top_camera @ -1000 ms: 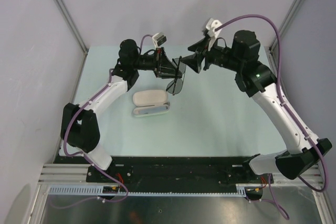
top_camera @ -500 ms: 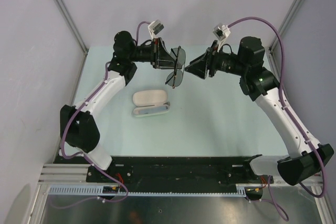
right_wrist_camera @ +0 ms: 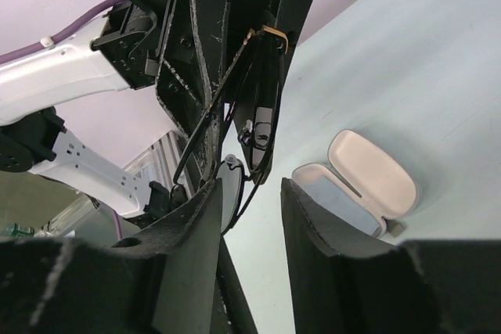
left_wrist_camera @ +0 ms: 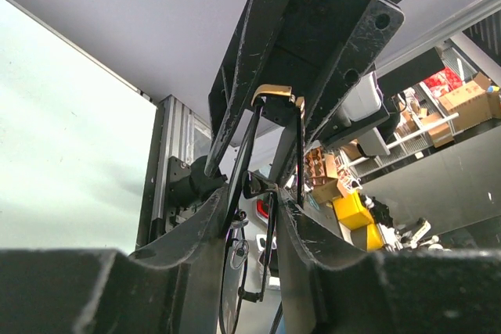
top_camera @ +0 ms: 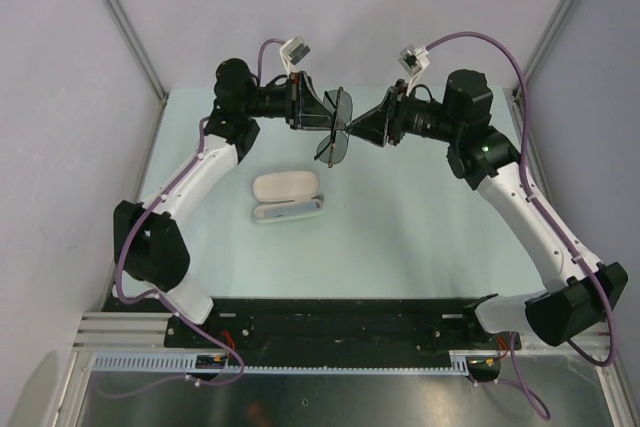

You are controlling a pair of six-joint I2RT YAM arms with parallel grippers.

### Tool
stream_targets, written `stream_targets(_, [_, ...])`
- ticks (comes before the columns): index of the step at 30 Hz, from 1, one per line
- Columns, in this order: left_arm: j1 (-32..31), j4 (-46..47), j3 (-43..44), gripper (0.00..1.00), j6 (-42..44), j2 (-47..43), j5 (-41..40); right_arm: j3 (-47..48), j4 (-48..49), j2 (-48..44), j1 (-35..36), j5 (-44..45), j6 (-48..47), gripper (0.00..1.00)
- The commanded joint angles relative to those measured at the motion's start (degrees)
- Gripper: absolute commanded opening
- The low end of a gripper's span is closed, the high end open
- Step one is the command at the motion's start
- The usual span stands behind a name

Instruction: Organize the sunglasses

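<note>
Currently the sunglasses (top_camera: 336,130) hang in the air over the far part of the table (top_camera: 430,237), between the 2 grippers. The left gripper (top_camera: 325,115) has its jaws drawn narrow on the thin frame and carries the weight. The right gripper (top_camera: 353,131) faces it from the other side. Its jaws stand at a moderate gap astride the wire parts, and the right wrist view shows no clear pinch yet. The beige case (top_camera: 287,197) lies open on the table, nearer the arm bases and well apart from the glasses.

Assessment: the step in hand appears to be a 2-handed hold, to fold a temple arm or to pass the pair across before it goes into the case.

Recommendations:
1. Close the right jaws on a temple arm or the frame edge, not on a tinted lens, which would smear or slip.
2. Keep the left hold firm until the right one is confirmed; 1 secure grip must exist at all times.
3. Move both wrists slowly and along the hinge's own swing. Thin wire bends easily under twist.
4. Which temple sits between the right fingers cannot be told from these views.
</note>
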Motion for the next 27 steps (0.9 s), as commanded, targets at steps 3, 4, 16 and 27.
stream_targets(3, [0.3, 1.8, 2.4, 0.35, 1.4, -3.4, 0.2, 0.1, 2.0, 0.9, 0.6, 1.0, 1.3, 0.39])
stream_targets(4, [0.3, 1.7, 2.3, 0.35, 1.5, -3.5, 0.0, 0.1, 2.0, 1.1, 0.9, 0.8, 1.4, 0.39])
stream_targets(16, [0.3, 1.8, 1.1, 0.35, 2.4, -4.4, -0.7, -1.9, 4.9, 1.5, 1.4, 2.0, 5.3, 0.24])
stream_targets(27, [0.3, 1.8, 0.6, 0.46, 3.2, -4.6, -1.4, -2.4, 6.0, 1.4, 1.5, 1.4, 6.4, 0.0])
